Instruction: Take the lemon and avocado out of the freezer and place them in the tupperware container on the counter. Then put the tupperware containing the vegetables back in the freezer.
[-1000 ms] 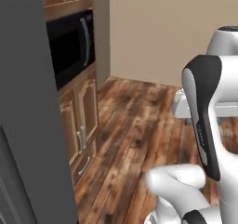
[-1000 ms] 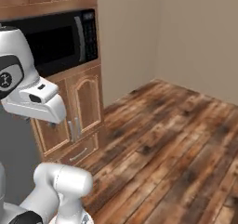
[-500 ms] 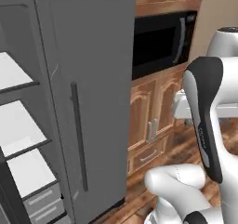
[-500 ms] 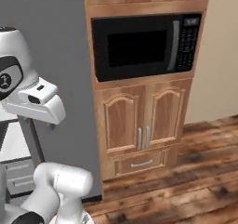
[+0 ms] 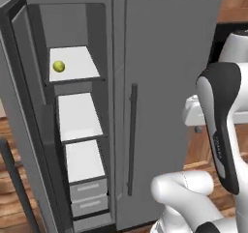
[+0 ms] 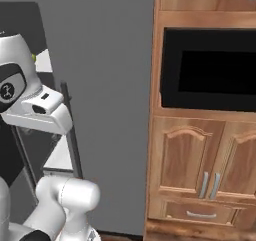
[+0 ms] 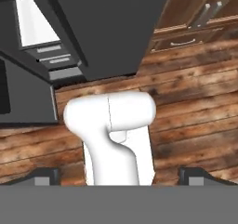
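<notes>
The lemon (image 5: 58, 66) sits alone toward the left side of the top white shelf (image 5: 75, 63) inside the open freezer (image 5: 164, 82), the only fruit showing on the 3 shelves; the avocado may lie deeper in or behind the door frame, which these angles do not settle. Judged from its look, the lemon is light, firm and round, so it will likely roll at a nudge and slip from a pinch placed off-centre; the sound hold is across its widest middle, with 1 fingertip on each side and the jaws brought in level with the shelf so it is not pushed toward the back wall. The arm is folded up close over its base, well apart from the shelves, and in the hand view the gripper (image 7: 119, 175) points down at the wooden floor (image 7: 195, 121) in front of the freezer's grey drawers (image 7: 49, 56). Its 2 tips stand spread to their widest at the bottom corners of that view, with nothing between them.
</notes>
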### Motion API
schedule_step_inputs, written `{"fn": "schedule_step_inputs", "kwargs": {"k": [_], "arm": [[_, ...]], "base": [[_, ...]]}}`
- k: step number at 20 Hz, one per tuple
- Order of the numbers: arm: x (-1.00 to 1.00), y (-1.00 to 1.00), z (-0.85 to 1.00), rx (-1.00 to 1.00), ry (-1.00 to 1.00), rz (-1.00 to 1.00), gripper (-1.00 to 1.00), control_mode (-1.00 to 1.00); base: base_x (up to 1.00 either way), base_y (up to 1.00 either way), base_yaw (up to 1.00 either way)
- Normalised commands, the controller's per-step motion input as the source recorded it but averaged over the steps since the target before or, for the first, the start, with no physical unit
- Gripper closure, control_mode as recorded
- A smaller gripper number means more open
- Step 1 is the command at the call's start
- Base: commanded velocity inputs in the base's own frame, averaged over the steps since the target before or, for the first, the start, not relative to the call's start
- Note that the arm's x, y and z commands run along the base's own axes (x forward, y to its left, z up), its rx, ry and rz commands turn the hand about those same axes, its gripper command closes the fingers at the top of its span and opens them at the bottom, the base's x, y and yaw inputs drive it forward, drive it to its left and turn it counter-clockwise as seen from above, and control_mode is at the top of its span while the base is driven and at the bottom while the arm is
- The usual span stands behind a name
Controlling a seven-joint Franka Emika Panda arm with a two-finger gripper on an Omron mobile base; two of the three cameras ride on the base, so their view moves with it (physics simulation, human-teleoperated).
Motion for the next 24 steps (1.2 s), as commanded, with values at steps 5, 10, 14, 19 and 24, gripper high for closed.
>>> {"fn": "schedule_step_inputs", "kwargs": {"k": [5,10,14,19,24], "arm": [[0.0,0.0,0.0,0.0,0.0,0.0,-1.0,1.0],[0.0,0.0,0.0,0.0,0.0,0.0,-1.0,1.0],[0.0,0.0,0.0,0.0,0.0,0.0,-1.0,1.0],[0.0,0.0,0.0,0.0,0.0,0.0,-1.0,1.0],[0.0,0.0,0.0,0.0,0.0,0.0,-1.0,1.0]], "base": [[0.95,0.36,0.05],[0.34,0.78,0.05],[0.03,1.0,0.04],[0.15,1.0,0.03],[0.37,0.95,0.03]]}}
